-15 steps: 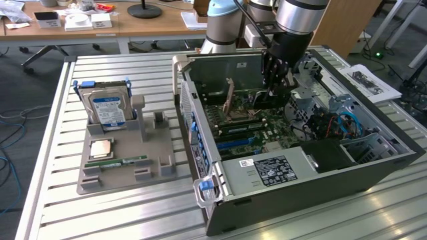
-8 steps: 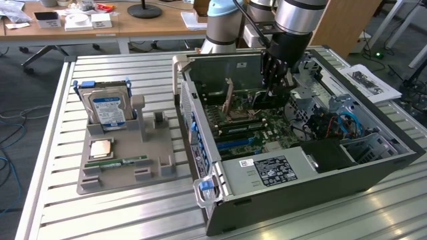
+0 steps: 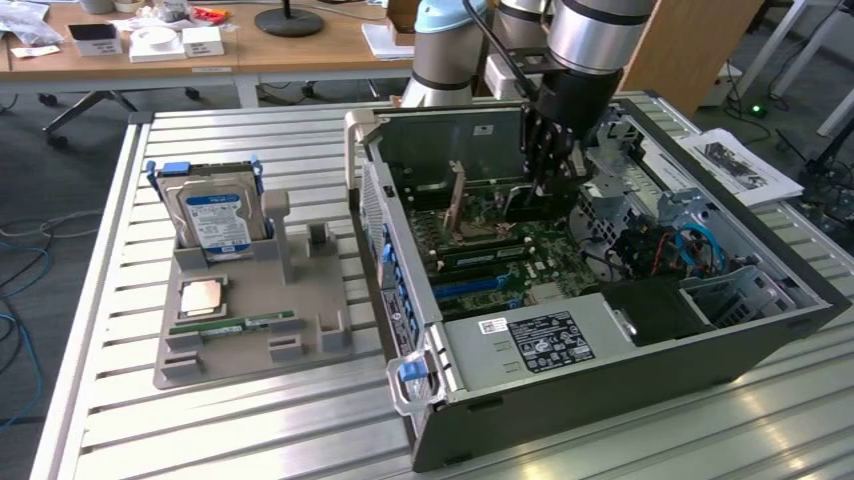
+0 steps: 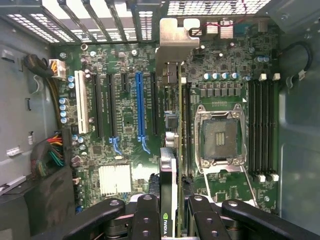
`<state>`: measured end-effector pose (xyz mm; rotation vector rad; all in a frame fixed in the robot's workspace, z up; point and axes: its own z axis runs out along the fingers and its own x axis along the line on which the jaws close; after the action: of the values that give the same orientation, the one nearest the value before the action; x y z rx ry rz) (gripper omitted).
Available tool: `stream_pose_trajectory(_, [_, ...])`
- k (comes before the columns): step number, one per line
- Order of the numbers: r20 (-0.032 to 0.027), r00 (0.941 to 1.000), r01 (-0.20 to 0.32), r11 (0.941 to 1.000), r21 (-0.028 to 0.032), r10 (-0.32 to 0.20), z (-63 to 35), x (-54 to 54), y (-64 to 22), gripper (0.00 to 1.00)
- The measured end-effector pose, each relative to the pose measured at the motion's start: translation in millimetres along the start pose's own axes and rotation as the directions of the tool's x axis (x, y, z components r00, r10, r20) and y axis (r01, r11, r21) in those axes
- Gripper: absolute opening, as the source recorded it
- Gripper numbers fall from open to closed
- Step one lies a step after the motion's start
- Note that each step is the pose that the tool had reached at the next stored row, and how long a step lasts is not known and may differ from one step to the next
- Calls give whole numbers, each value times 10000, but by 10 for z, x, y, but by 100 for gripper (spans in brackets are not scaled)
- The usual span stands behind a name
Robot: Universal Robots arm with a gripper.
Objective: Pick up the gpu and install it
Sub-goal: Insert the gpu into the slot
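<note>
exterior: high, oblique, far, whole open case (image 3: 667, 350) | wrist: close, facing motherboard (image 4: 130, 125) square-on | shared: motherboard

The gpu (image 4: 168, 180), a thin dark rectangular circuit card with a silver metal end bracket, is held edge-on and upright; upper centre of the exterior view, inside the open computer case.

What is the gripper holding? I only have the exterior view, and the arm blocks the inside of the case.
Observer: In the wrist view the gripper is clamped on the gpu, which is seen edge-on.
Operator: Is it lined up over a slot?
Observer: Not the blue slot. The card's edge lies apart from it, on the side of the CPU socket.
Operator: Is a processor fitted?
Observer: No, that socket is bare and its contact field is exposed.
</note>
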<state>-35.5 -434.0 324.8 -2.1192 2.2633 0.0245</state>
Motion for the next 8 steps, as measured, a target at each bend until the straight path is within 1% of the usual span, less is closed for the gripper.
stream_pose_trajectory(5, [15,10000,21,10000,8,-22,0,97,2,27])
stream_pose_trajectory(8, [20,10000,29,10000,9,-29,-2,134,5,27])
